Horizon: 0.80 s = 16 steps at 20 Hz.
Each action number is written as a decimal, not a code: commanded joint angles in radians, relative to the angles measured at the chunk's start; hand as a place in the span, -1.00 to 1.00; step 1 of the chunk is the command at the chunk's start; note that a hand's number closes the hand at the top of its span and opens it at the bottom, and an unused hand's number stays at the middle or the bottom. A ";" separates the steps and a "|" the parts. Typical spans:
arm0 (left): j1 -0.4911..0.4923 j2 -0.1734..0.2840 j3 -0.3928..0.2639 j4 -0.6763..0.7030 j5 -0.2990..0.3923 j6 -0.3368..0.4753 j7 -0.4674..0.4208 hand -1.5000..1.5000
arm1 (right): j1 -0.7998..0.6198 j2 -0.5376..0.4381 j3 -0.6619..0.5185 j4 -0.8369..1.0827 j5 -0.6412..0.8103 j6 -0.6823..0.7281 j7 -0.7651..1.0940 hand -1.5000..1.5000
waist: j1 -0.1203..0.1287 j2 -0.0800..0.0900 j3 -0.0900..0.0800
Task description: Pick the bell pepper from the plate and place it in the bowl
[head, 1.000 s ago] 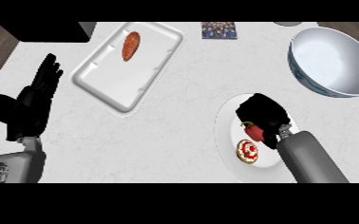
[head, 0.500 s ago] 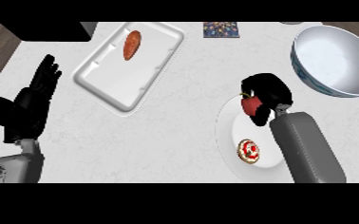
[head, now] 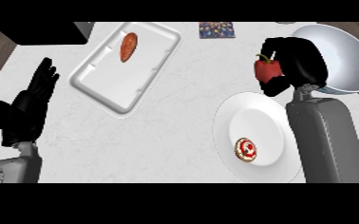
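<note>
- Step in hand: carry. My right hand [head: 298, 64] is curled round the bell pepper [head: 267, 70], thumb and fingers closed on its red body, green stem pointing up and to the far side.
- Position of the task's thing: the bell pepper is clear of the plate [head: 258, 137], held above the desk [head: 182, 123] just beyond the plate's far rim and just left of the bowl [head: 335, 42]. It is not yet over the bowl's opening.
- On the plate only a small round red-and-white item [head: 245, 149] lies, near its near edge.
- My left hand [head: 29, 105] rests at the left edge, fingers straight and spread, holding nothing.
- A white tray [head: 105, 83] with an orange-brown food item [head: 129, 47] lies far left, well apart from the route.
- Next move, as I judge it: shift the right hand to the right until the pepper clears the bowl's left rim and hangs over the hollow, then lower and uncurl the fingers.
- Caution: the rim is close to my palm; contact could nudge the bowl.
</note>
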 commanded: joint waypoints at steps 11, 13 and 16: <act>-0.009 -0.028 -0.004 0.023 -0.002 -0.013 -0.021 0.00 | -0.185 -0.154 -0.301 -0.146 -0.199 0.101 0.140 1.00 | 0.020 0.009 0.001; -0.075 0.006 0.026 0.117 -0.019 -0.015 -0.058 0.00 | -0.122 -0.157 -0.333 -0.092 -0.234 0.008 0.057 1.00 | 0.015 0.012 0.001; -0.028 -0.029 -0.007 0.031 -0.024 -0.003 -0.014 0.00 | -0.089 -0.209 -0.389 -0.017 -0.309 -0.002 -0.033 1.00 | 0.018 0.010 0.001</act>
